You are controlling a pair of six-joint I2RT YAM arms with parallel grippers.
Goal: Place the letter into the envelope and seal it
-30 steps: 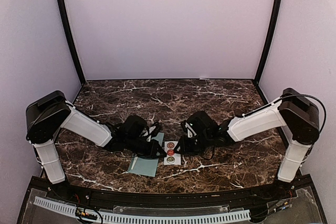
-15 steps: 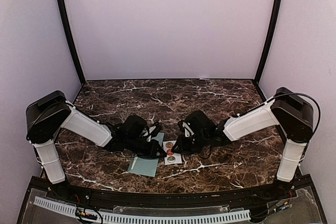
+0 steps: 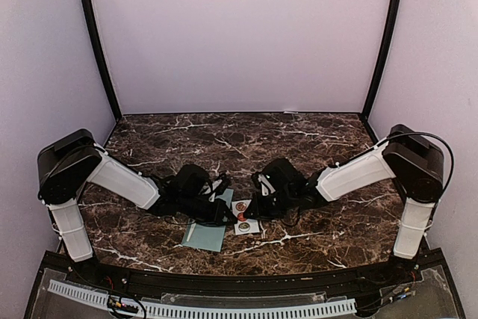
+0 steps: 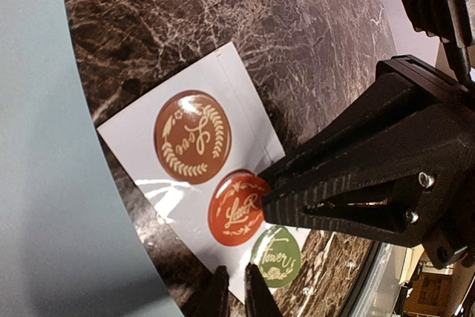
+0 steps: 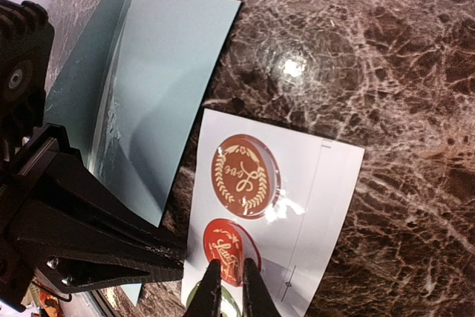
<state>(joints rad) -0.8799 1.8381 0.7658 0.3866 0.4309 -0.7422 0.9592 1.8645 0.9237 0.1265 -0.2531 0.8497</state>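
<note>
Now: the envelope point(image 3: 205, 235) lies on the marble table point(image 3: 299, 140) near its front edge, just left of the sticker sheet point(image 5: 319, 198), with its far part hidden under the left arm. The left gripper point(image 4: 236, 295) has its fingers pressed together on the sheet's edge by the green sticker point(image 4: 274, 257). The right gripper point(image 5: 230, 287) pinches the rim of the red sticker point(image 4: 236, 209). The brown sticker point(image 4: 191, 137) lies flat on the sheet.
</note>
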